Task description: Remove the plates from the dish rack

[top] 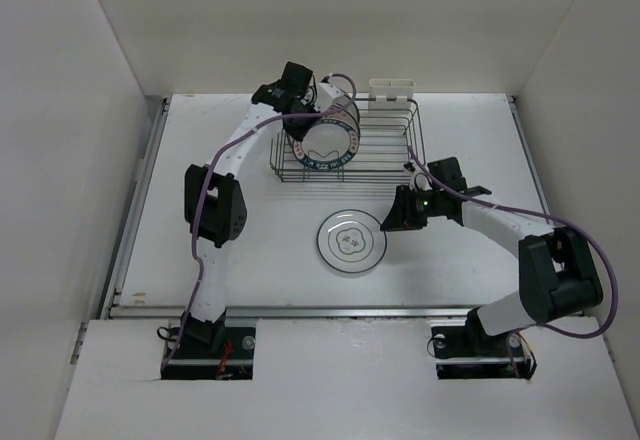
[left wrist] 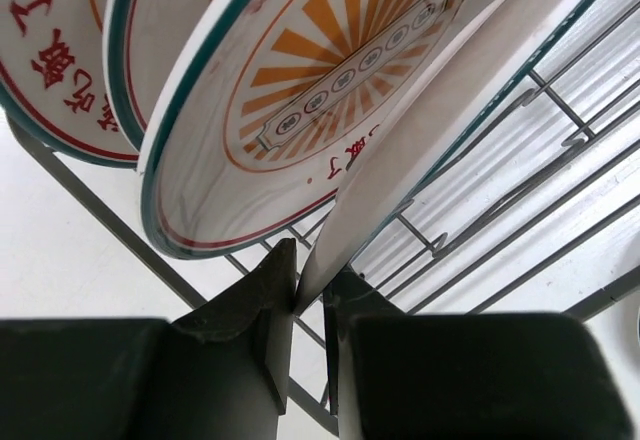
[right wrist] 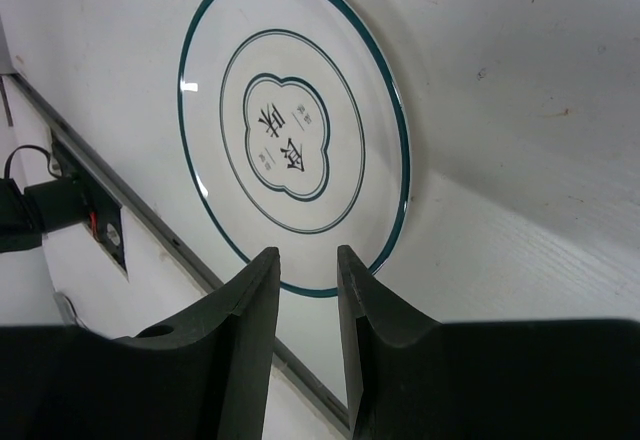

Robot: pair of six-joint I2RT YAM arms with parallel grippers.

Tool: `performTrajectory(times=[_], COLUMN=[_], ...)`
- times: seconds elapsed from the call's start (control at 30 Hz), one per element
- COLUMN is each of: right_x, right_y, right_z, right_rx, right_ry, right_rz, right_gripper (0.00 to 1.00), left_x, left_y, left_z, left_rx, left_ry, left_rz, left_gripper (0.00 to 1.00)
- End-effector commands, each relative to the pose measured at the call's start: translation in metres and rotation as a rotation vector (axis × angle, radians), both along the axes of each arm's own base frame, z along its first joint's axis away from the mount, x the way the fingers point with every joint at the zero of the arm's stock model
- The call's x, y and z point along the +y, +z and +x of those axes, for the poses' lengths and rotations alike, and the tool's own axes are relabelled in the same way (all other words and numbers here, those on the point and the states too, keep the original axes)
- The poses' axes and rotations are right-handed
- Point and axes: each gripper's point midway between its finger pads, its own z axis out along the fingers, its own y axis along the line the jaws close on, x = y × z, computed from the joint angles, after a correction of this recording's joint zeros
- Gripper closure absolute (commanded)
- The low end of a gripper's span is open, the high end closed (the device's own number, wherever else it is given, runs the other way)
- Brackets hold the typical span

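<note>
Left wrist: red-lettered sunburst plate point(left wrist: 330, 90)

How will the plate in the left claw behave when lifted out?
Probably stiff: the pinched plate looks like glazed ceramic. Its glossy rim may slip, as the left gripper holds only its edge. Standing on edge in the dish rack, it could knock the sunburst plate.

White table point(top: 480, 140) with the dish rack point(top: 385, 160) toward the back, 1 teal-rimmed plate point(top: 352, 242) flat before it.
</note>
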Motion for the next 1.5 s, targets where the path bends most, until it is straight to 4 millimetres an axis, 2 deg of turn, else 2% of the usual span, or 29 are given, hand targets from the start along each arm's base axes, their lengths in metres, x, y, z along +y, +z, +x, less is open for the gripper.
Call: performTrajectory(times=[0.0, 0.07, 0.33, 0.4, 0.43, 0.53, 0.57, 0.67, 0.77, 0.8, 0.83, 0.87, 0.9, 0.93, 0.97, 1.0, 1.07, 1.1, 1.13, 1.17, 1.33, 1.37, 1.47], right_x=[0.005, 0.005, 0.004, 0.001, 0.001, -0.003, -0.004, -0.008, -0.017, -0.025, -0.032, -0.040, -0.049, -0.066, -0.076, -0.087, -0.095, -0.098, -0.100, -0.103, -0.104, -0.105, -0.105], right_y=[0.028, 0.033, 0.073, 0.084, 0.087, 0.098, 0.102, 0.117, 0.132, 0.137, 0.151, 0.150, 0.155, 0.156, 0.165, 0.169, 0.183, 0.182, 0.187, 0.185, 0.180, 0.177, 0.173], right_z=[0.011, 0.011, 0.012, 0.011, 0.010, 0.007, 0.007, 0.003, -0.003, 0.001, 0.000, -0.004, -0.004, 0.001, -0.006, -0.005, -0.013, -0.017, -0.019, -0.021, -0.034, -0.036, -0.038], right_rx=[-0.095, -0.110, -0.211, -0.237, -0.249, -0.283, -0.298, -0.329, -0.340, -0.361, -0.396, -0.367, -0.374, -0.389, -0.405, -0.408, -0.445, -0.438, -0.450, -0.456, -0.447, -0.437, -0.429], right_ry=[0.017, 0.017, 0.010, 0.000, 0.000, -0.014, -0.020, -0.050, -0.118, -0.174, -0.221, -0.282, -0.343, -0.445, -0.503, -0.583, -0.642, -0.667, -0.682, -0.690, -0.694, -0.693, -0.692], right_rz=[0.027, 0.031, 0.051, 0.047, 0.051, 0.045, 0.042, 0.045, 0.032, -0.001, -0.008, -0.026, -0.042, -0.096, -0.101, -0.112, -0.088, -0.082, -0.071, -0.073, -0.054, -0.061, -0.067], right_gripper=[0.65, 0.65, 0.65, 0.65, 0.65, 0.65, 0.65, 0.65, 0.65, 0.65, 0.65, 0.65, 0.65, 0.65, 0.65, 0.65, 0.65, 0.65, 0.65, 0.65, 0.65, 0.65, 0.65], left_x=[-0.001, -0.002, 0.004, 0.007, 0.008, 0.007, 0.011, 0.008, 0.001, 0.001, 0.002, -0.003, -0.008, -0.014, -0.017, -0.026, -0.034, -0.037, -0.040, -0.053, -0.074, -0.080, -0.088], left_y=[0.083, 0.094, 0.154, 0.160, 0.171, 0.183, 0.190, 0.203, 0.187, 0.185, 0.174, 0.154, 0.148, 0.136, 0.114, 0.104, 0.085, 0.069, 0.056, 0.051, 0.020, 0.006, -0.004], left_z=[-0.006, -0.010, -0.028, -0.036, -0.041, -0.055, -0.064, -0.092, -0.134, -0.148, -0.166, -0.180, -0.195, -0.212, -0.223, -0.232, -0.243, -0.251, -0.249, -0.249, -0.237, -0.235, -0.228], left_rx=[-0.137, -0.149, -0.249, -0.245, -0.263, -0.261, -0.259, -0.224, -0.059, -0.012, 0.067, 0.158, 0.229, 0.298, 0.377, 0.412, 0.455, 0.492, 0.493, 0.481, 0.495, 0.525, 0.553], left_ry=[0.019, 0.012, 0.018, 0.025, 0.017, 0.028, 0.029, 0.015, -0.036, -0.042, -0.055, -0.077, -0.109, -0.145, -0.152, -0.182, -0.207, -0.219, -0.219, -0.239, -0.236, -0.230, -0.228], left_rz=[-0.087, -0.101, -0.171, -0.176, -0.192, -0.218, -0.218, -0.273, -0.308, -0.327, -0.321, -0.312, -0.338, -0.323, -0.305, -0.297, -0.271, -0.250, -0.219, -0.228, -0.208, -0.193, -0.186], left_gripper=[1.00, 1.00, 1.00, 1.00, 1.00, 1.00, 1.00, 1.00, 1.00, 1.00, 1.00, 1.00, 1.00, 1.00, 1.00, 1.00, 1.00, 1.00, 1.00, 1.00, 1.00, 1.00, 1.00])
